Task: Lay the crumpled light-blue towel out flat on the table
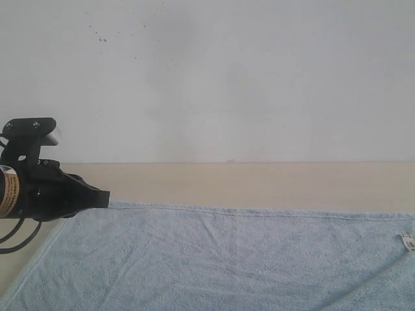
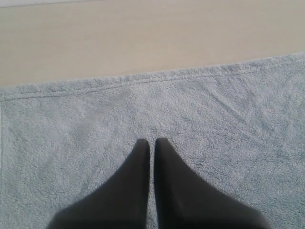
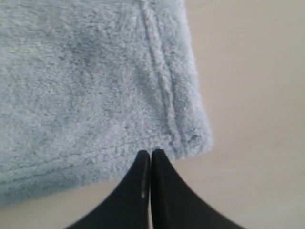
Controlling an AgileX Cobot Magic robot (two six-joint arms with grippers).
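The light-blue towel [image 1: 227, 259] lies spread out on the beige table [image 1: 259, 184], its far hem running straight across and its white label [image 1: 406, 240] at the right edge. My left gripper [image 1: 104, 197] hovers over the towel's far left corner. In the left wrist view the left gripper [image 2: 151, 140] is shut, with nothing in it, over the towel [image 2: 214, 119]. The right gripper [image 3: 151, 152] is also shut, its tips at the hemmed corner of the towel [image 3: 86, 86] with bare table [image 3: 248, 95] beside it. In the exterior view the right gripper is out of sight.
A white speckled wall [image 1: 227, 78] rises behind the table's far edge. A strip of bare table [image 2: 143, 38] runs between the towel's far hem and the wall.
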